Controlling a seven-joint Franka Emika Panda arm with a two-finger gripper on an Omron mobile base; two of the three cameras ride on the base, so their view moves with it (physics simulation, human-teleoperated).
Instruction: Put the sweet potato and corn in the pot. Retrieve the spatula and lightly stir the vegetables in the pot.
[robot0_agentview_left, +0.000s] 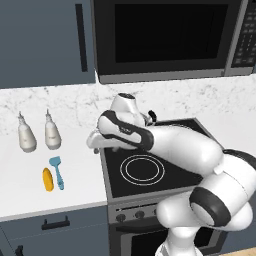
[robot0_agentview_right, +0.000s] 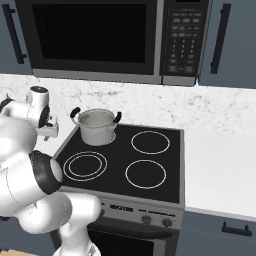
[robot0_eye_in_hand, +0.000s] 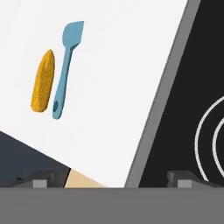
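Note:
The corn (robot0_agentview_left: 47, 179) (robot0_eye_in_hand: 43, 81) lies on the white counter left of the stove. Right beside it is the light-blue spatula (robot0_agentview_left: 57, 171) (robot0_eye_in_hand: 65, 70), parallel to it and not touching. The steel pot (robot0_agentview_right: 97, 125) stands on the stove's back left burner with its black handles out to the sides. My gripper (robot0_eye_in_hand: 109, 180) hangs open above the seam between counter and stove, right of both things, with nothing between its fingertips (robot0_eye_in_hand: 39, 180). The sweet potato is out of view.
Two white bottles (robot0_agentview_left: 26, 134) (robot0_agentview_left: 51, 132) stand at the back of the counter behind the corn. The black stove top (robot0_agentview_right: 125, 165) has three bare burners. A microwave (robot0_agentview_right: 95, 37) hangs over the stove. The counter's front edge (robot0_eye_in_hand: 52, 151) is close below the spatula's handle.

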